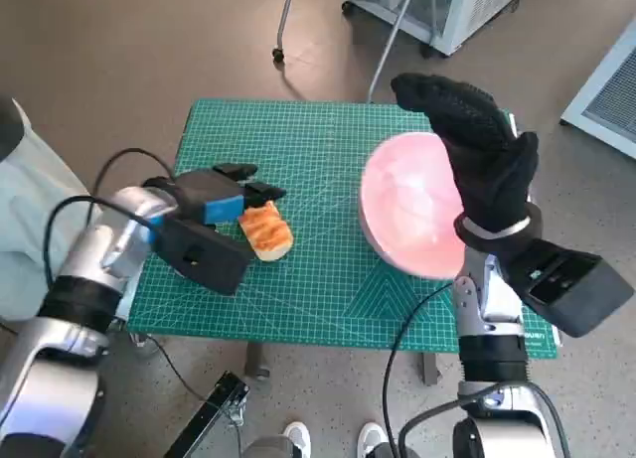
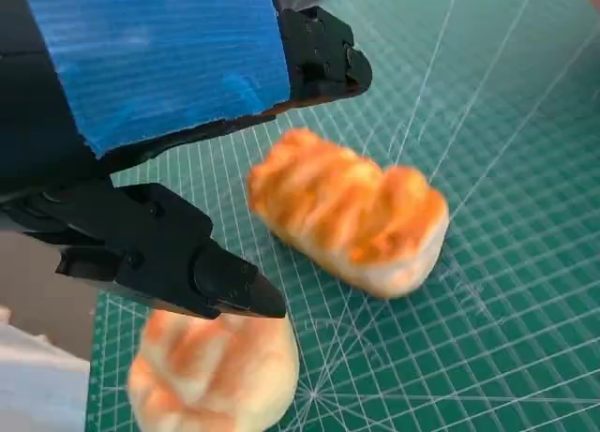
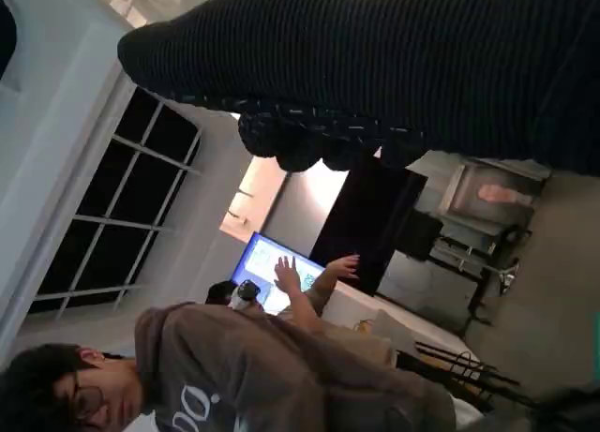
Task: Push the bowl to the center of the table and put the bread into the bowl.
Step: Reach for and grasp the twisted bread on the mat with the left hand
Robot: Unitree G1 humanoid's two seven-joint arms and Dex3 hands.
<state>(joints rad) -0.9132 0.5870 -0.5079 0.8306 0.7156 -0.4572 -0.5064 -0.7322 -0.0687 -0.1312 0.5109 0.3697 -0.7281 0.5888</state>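
Note:
A pink bowl (image 1: 409,205) sits on the right half of the green mat (image 1: 328,279). My right hand (image 1: 482,150) in its black glove is raised high beside the bowl's right rim, fingers stretched toward the far edge, holding nothing. A golden bread roll (image 1: 265,230) lies on the mat's left half. My left hand (image 1: 214,202) hovers just left of it with its fingers (image 2: 323,57) spread, not closed. The left wrist view shows that bread roll (image 2: 349,213) and a second roll (image 2: 214,371) nearer the hand. The right hand (image 3: 394,67) fills the right wrist view's top.
The mat covers the small table; its front edge (image 1: 338,341) is near my body. White cabinet and chair legs (image 1: 397,21) stand beyond the far edge. A person in a brown hoodie (image 3: 234,376) sits nearby in the right wrist view. Feet (image 1: 298,438) show below.

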